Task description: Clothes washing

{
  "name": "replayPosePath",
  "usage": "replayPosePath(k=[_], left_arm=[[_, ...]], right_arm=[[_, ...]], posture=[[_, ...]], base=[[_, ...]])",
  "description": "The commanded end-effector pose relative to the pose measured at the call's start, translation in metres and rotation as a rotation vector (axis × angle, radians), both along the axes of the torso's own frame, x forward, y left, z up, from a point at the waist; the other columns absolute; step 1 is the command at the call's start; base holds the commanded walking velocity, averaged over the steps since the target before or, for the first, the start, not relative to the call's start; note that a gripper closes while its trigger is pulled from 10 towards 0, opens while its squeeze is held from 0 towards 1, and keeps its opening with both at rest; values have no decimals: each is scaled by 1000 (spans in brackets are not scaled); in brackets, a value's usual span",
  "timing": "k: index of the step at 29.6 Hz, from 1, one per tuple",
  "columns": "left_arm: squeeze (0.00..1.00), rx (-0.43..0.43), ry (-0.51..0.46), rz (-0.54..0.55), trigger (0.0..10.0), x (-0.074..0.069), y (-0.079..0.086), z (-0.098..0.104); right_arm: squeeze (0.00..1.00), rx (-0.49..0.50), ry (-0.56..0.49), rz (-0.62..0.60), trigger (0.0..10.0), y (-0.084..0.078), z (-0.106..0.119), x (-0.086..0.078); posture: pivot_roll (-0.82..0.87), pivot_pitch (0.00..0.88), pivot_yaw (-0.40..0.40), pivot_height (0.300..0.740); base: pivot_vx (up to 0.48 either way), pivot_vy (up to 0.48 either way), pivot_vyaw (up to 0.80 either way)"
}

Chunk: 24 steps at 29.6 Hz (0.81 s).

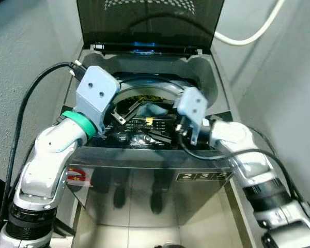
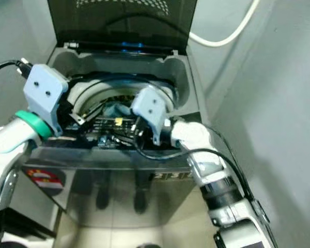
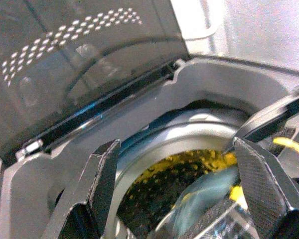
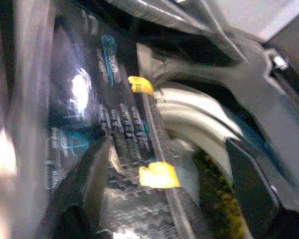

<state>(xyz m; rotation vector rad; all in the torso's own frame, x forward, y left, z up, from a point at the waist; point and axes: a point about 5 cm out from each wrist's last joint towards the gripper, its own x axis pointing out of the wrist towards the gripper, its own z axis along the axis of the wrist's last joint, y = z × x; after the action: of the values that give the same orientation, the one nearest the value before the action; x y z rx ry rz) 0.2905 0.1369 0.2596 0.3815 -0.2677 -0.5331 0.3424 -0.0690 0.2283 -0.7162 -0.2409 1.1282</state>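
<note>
The robot is standing in front of a top-loading washing machine (image 1: 150, 175). Its dark lid (image 1: 144, 23) is standing up at the far side, so the round drum (image 3: 184, 174) is open to reach into. A white hose (image 1: 253, 33) is hanging on the wall at the far right.

Both arms are reaching over the near edge of the machine. The left gripper (image 1: 125, 114) is hanging over the left side of the drum. In the left wrist view its two black fingers (image 3: 102, 184) are spread wide apart and are holding nothing. The right gripper (image 1: 171, 129) is hanging over the right side, down by the shiny control panel (image 4: 119, 129) on the near edge. Its fingers look parted too, with nothing between them, but that picture is blurry.

Down inside the drum, something pale blue (image 1: 151, 109) is lying. It is probably a piece of clothing, but I cannot tell for sure.

My guess is that the robot is getting ready to work inside the drum. To do this well, it should be lowering its grippers slowly and straight down. It should be keeping its fingers away from the rim and the panel buttons. The two grippers are close together, so they should be taking turns and not bumping.
</note>
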Motion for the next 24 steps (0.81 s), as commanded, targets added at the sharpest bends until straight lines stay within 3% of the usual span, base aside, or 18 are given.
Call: replayPosePath(k=[1,3,4,7,9,13,14,15,16,17,21,24], left_arm=[[0,5,-4,7,10000,0,-1,-1],[0,3,-7,14,10000,-1,-1,-2],[0,-2,-9,23,10000,-2,-1,-2],[0,-8,-12,34,10000,-4,0,-2],[0,-13,-11,47,10000,-6,1,-2],[0,-12,-11,50,10000,-8,3,-3],[0,-39,-18,63,10000,-6,5,0],[0,-39,-18,63,10000,-6,5,0],[0,-50,-24,70,10000,-5,6,2],[0,-50,-24,70,10000,-5,6,2],[0,-61,-53,134,10000,2,13,4],[0,-60,-77,158,10000,4,15,6]], right_arm=[[0,-137,-80,33,10000,5,0,2],[0,-123,-107,7,10000,7,12,8],[0,-33,-97,-39,10000,7,29,15],[0,40,-105,-71,10000,5,43,19],[0,241,-46,-176,10000,-4,61,29],[0,587,-44,-255,10000,-28,75,31],[0,786,31,-336,10000,-44,71,32],[0,786,31,-336,10000,-44,71,32],[0,855,53,-372,10000,-49,66,31],[0,855,53,-372,10000,-49,66,31],[0,1021,61,-472,10000,-55,46,21],[0,1059,59,-496,10000,-53,39,14]], posture=[[87,0,-20,740],[104,0,-42,740],[116,0,-51,740],[122,0,-55,740],[127,0,-58,740],[126,0,-48,740],[120,0,-34,740],[120,0,-34,740],[118,0,-31,740],[118,0,-31,740],[99,0,-20,740],[87,0,-8,740]], base=[[0,0,0],[0,0,0],[0,0,0],[0,0,0],[0,0,0],[0,0,0],[0,0,0],[0,0,0],[0,0,0],[0,0,0],[0,0,0],[0,0,0]])
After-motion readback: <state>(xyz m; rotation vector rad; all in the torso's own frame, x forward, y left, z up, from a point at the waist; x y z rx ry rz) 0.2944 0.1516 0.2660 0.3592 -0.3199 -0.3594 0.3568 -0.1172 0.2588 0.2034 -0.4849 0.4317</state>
